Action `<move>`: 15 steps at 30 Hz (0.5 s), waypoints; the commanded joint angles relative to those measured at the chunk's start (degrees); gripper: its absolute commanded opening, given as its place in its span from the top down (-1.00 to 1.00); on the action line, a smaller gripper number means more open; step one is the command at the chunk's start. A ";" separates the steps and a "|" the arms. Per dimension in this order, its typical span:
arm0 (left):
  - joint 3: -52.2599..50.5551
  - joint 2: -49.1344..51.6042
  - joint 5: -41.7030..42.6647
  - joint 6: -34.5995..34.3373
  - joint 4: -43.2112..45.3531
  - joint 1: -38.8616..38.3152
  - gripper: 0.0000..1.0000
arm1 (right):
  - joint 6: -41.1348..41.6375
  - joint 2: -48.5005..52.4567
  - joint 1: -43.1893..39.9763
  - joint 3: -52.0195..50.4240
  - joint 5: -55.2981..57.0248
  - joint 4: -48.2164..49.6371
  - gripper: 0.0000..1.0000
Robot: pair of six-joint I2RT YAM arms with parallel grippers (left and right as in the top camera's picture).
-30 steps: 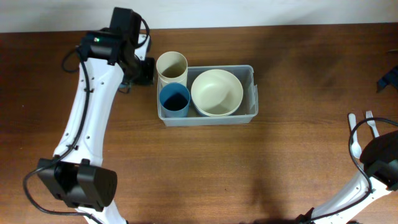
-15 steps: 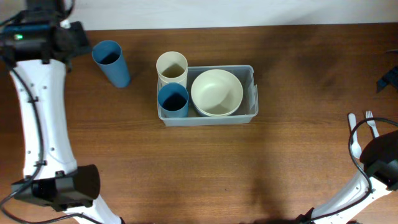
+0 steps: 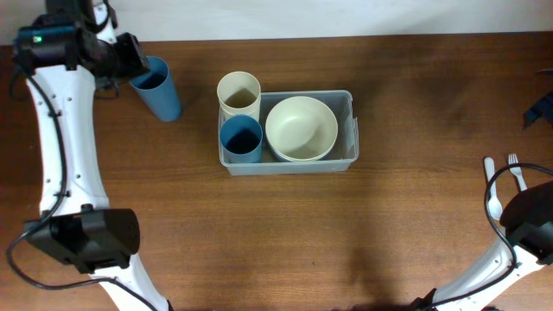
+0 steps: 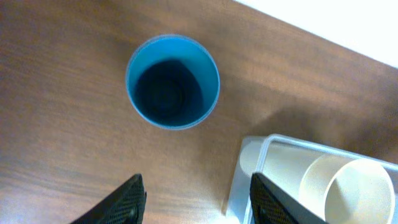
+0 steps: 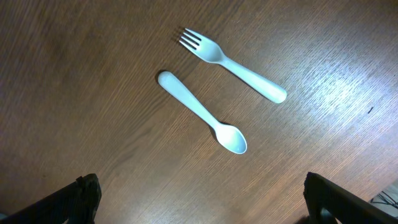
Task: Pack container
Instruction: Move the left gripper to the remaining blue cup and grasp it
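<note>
Near right corner of the bench (image 3: 389,242): our right gripper (image 5: 202,199) hovers empty, fingers apart, over a fork (image 5: 233,59) and spoon (image 5: 202,112) lying side by side, not touching. Mid-bench, the container (image 3: 294,166) holds a cream bowl (image 3: 301,128), a packed blue cup (image 3: 242,138) and, at its far-left end, a cream cup (image 3: 238,93). Far left corner: left gripper (image 4: 198,202) partly open, empty, just short of the upright loose blue cup (image 4: 172,81). We judge that cup is next: centre it between the fingers, grip low on the wall, close gently, lift straight.

The left arm (image 3: 62,147) has swung back toward the loose blue cup (image 3: 158,89).
</note>
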 commanded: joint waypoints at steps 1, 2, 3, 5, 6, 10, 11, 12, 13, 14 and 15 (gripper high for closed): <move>0.59 2.27 -1.25 0.48 -1.03 -1.03 -0.11 | 0.44 -0.76 0.26 -0.31 0.70 0.00 -0.98; 0.59 2.56 -2.23 0.02 -1.03 -1.07 -0.11 | 0.44 -0.76 0.26 -0.31 0.70 0.02 -0.98; 0.59 3.02 -3.58 -0.87 -0.98 -1.05 -0.12 | 0.44 -0.76 0.26 -0.31 0.70 0.02 -0.98; 0.59 4.00 -6.16 -3.63 -0.74 -0.83 -0.11 | 0.44 -0.76 0.26 -0.31 0.70 0.00 -0.98; 0.59 4.63 -6.36 -4.81 -0.24 -0.52 -0.12 | 0.44 -0.76 0.26 -0.31 0.70 0.00 -0.98; 0.57 6.36 -6.36 -9.11 1.49 0.74 -0.11 | 0.44 -0.76 0.26 -0.31 0.70 0.02 -0.98; 0.57 6.60 -6.40 -9.64 1.99 1.03 -0.11 | 0.44 -0.76 0.26 -0.31 0.70 0.02 -0.97; 0.57 6.99 -6.36 -9.94 2.49 1.36 -0.11 | 0.44 -0.76 0.26 -0.31 0.70 0.02 -0.98; 0.57 7.17 -6.38 -10.71 2.82 1.66 -0.10 | 0.44 -0.76 0.26 -0.31 0.70 0.00 -0.98; 0.57 7.52 -6.38 -11.61 2.91 1.95 -0.10 | 0.44 -0.76 0.26 -0.31 0.70 0.02 -0.97; 0.57 7.98 -6.40 -12.41 2.89 2.19 -0.10 | 0.44 -0.76 0.26 -0.31 0.70 0.02 -0.98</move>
